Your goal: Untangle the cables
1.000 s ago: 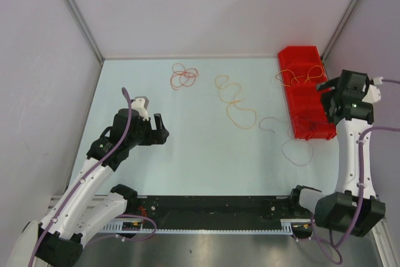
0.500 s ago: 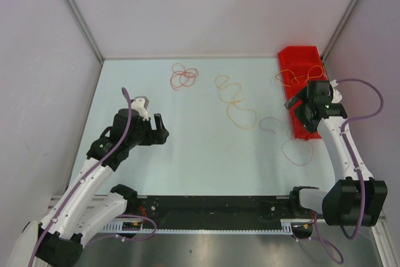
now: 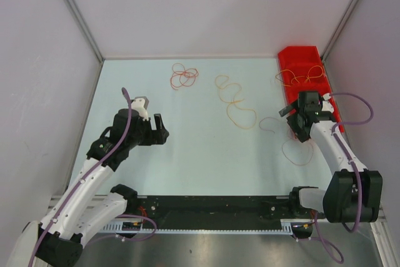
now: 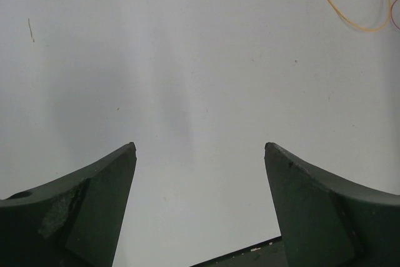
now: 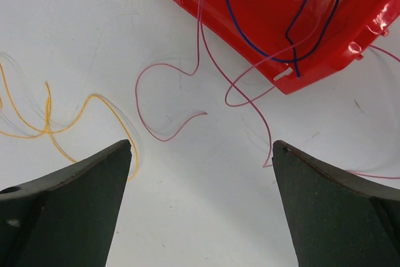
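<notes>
Several thin cables lie on the pale table. A red cable (image 3: 184, 77) curls at the back. An orange-yellow cable (image 3: 236, 101) loops in the middle. A pinkish cable (image 3: 294, 148) trails from the red bin (image 3: 306, 67) onto the table. My right gripper (image 3: 297, 123) is open above that cable by the bin's near corner. In the right wrist view the pinkish cable (image 5: 164, 139) lies just ahead of the open right gripper (image 5: 201, 144), and a dark blue cable (image 5: 275, 60) lies in the bin (image 5: 262, 23). My left gripper (image 3: 161, 128) is open over bare table.
More orange-yellow loops (image 3: 300, 76) rest in the red bin against the right wall. An orange-yellow cable (image 5: 94, 97) runs near the right gripper's left finger. The left wrist view shows a cable loop (image 4: 359, 27) at the top right. Walls enclose three sides.
The right arm has swung from beside the bin's right side, across it to the left and nearer, to the pinkish cable at the bin's near corner. The left arm has not moved.
</notes>
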Robot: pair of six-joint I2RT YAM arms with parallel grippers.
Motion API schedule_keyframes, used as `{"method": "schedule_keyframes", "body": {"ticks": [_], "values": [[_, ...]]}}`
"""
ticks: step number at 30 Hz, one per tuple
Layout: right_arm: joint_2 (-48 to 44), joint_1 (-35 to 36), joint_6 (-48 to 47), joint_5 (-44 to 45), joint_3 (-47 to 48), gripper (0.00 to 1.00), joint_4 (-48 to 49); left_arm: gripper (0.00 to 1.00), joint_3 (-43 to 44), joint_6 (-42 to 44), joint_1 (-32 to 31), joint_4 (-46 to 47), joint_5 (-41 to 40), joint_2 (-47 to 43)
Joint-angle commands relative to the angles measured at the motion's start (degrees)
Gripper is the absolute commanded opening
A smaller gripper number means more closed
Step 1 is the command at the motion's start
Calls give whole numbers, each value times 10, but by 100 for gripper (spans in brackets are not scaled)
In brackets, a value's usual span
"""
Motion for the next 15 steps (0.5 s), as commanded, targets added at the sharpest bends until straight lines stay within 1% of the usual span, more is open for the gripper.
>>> {"method": "schedule_keyframes", "body": {"ticks": [1, 9, 15], "values": [[23, 5, 27, 36, -1, 100, 42, 89, -3, 5, -2, 18, 4, -7], [33, 1, 24, 46, -4, 100, 52, 89, -3, 5, -3, 18, 4, -1], [19, -2, 6, 31, -5, 100, 42, 89, -3, 5, -2, 19, 4, -1]]}}
